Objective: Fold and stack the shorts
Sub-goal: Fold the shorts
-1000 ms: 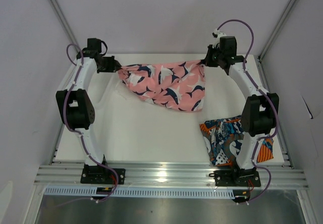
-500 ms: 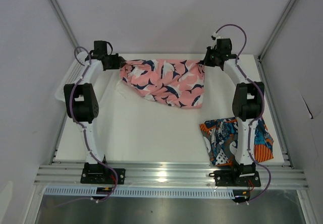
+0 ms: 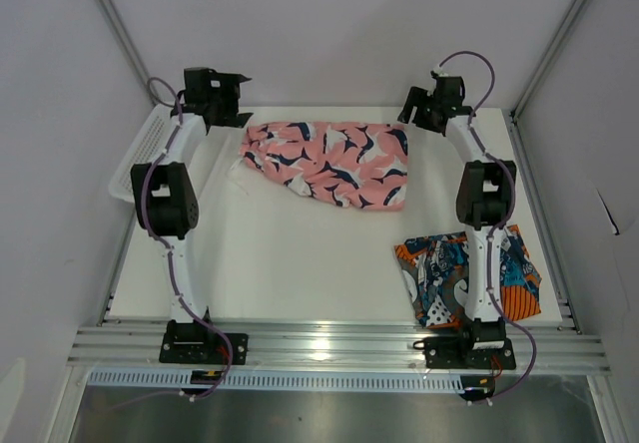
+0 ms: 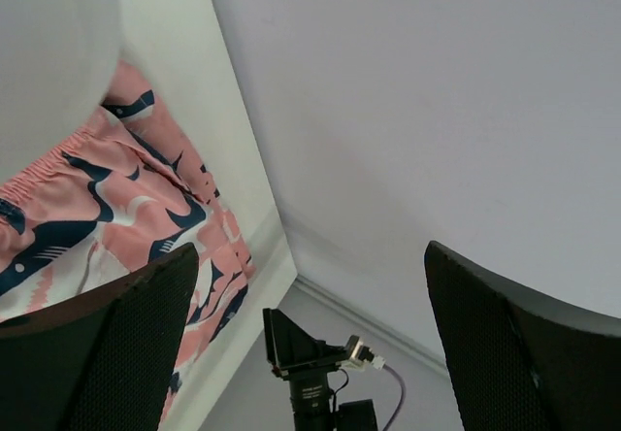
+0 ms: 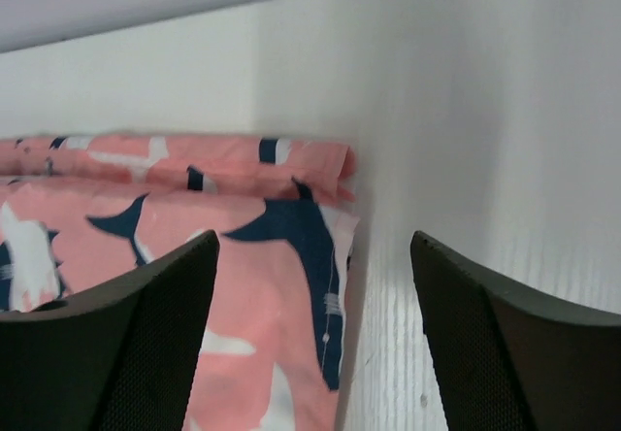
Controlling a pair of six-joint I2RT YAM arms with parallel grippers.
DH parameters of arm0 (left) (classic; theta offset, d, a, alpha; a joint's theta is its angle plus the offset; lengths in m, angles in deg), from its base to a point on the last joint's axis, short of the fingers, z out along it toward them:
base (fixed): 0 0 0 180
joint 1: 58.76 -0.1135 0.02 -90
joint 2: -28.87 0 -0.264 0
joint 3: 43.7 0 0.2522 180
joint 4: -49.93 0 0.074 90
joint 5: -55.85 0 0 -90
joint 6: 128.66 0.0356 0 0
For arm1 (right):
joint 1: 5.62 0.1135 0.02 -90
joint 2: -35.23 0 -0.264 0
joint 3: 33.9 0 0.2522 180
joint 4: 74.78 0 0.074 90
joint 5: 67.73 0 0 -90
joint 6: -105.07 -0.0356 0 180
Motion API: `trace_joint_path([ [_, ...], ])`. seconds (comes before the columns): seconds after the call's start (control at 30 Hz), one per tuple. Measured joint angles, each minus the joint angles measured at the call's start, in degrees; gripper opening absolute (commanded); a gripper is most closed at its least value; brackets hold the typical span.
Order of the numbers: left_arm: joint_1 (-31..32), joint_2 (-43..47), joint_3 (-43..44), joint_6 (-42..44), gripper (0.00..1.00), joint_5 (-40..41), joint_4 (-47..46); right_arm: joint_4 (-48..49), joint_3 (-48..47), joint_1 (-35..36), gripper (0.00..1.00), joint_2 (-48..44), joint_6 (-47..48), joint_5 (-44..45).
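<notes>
A white mesh basket [image 3: 138,156] sits off the tabletop's [image 3: 300,253] far left edge, tilted outward, and the left arm crosses it, so what it holds cannot be told. The pink shorts [image 3: 329,164] lie spread flat along the far side of the tabletop, their long far edge running near the back edge. The left tool [image 3: 243,98] hovers just beyond their left end with its fingers spread wide and nothing between them. The right tool [image 3: 407,112] is also open, poised just above the right end of the shorts without touching the fabric. The printed shorts [image 3: 447,271] lie crumpled at the near right corner, partly hidden by the right arm and close to the right edge and the front rail [image 3: 339,343]. Bare tabletop stretches between the two pairs and across the near left.
</notes>
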Motion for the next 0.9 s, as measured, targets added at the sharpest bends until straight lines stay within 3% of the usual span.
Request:
trace_joint_path([
  [0.17,0.15,0.46,5.25,10.14,0.99,-1.09,3.02,-0.11,7.82,-1.77,0.82,-4.70,-2.62,-6.73],
  [0.27,0.68,2.71,4.13,16.70,0.99,-1.09,4.90,-0.42,11.04,-2.91,0.80,-6.91,-4.00,-11.96],
  [0.47,2.60,13.94,-9.20,28.24,0.99,-2.73,7.06,0.76,22.86,-3.32,0.79,-12.63,-5.57,-17.57],
  [0.67,4.11,24.00,-21.35,35.58,0.99,-1.68,8.13,3.41,42.84,-2.21,0.83,-23.69,-6.54,-17.70],
  [0.9,6.08,29.81,-30.71,40.89,0.99,1.60,8.24,2.60,48.65,1.03,0.88,-35.19,-6.60,-12.31],
])
